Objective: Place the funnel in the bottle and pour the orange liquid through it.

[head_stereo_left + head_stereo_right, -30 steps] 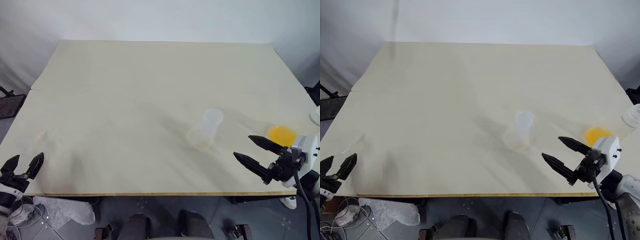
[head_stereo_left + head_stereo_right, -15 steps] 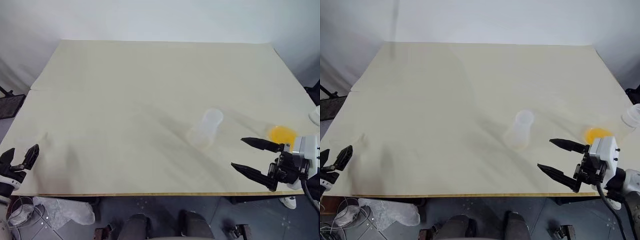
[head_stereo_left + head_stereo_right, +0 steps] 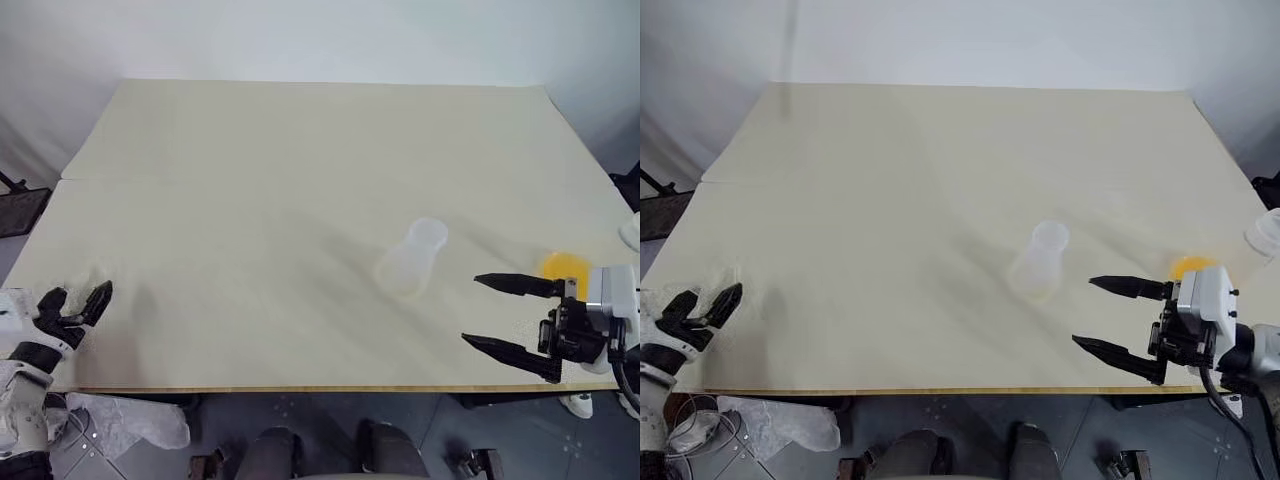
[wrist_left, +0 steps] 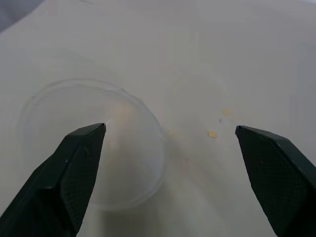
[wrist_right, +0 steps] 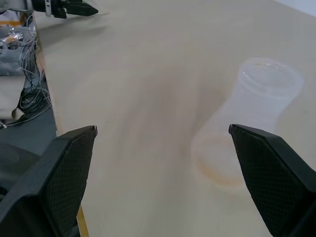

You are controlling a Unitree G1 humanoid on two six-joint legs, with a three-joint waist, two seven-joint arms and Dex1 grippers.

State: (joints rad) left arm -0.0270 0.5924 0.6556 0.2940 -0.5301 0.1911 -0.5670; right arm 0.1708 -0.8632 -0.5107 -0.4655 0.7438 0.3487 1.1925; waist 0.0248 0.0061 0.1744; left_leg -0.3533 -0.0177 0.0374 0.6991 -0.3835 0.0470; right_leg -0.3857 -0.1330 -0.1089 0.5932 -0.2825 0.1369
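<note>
Your left gripper (image 4: 170, 163) spreads its 2 fingers around the funnel (image 4: 94, 148) lying on the table (image 3: 300, 150), ready to pinch, while your right gripper (image 3: 515, 318) waits spread beside the upright bottle (image 3: 412, 258).

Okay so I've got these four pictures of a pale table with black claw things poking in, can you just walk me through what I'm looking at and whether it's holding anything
It is a two-armed humanoid robot at a pale table. The two wide pictures come from cameras in its head, looking down over its arms. The other two come from a camera on each wrist, looking out between that arm's two black fingers.

The left gripper is at the near left corner, the right gripper at the near right edge. Both are open and hold nothing.

On the table stands a clear, frosted flask, the bottle, upright and empty apart from an orange tinge at its base. To its right is a container of orange liquid, partly hidden behind the right gripper. The left wrist view shows a small clear funnel lying just in front of the left fingers.
</note>
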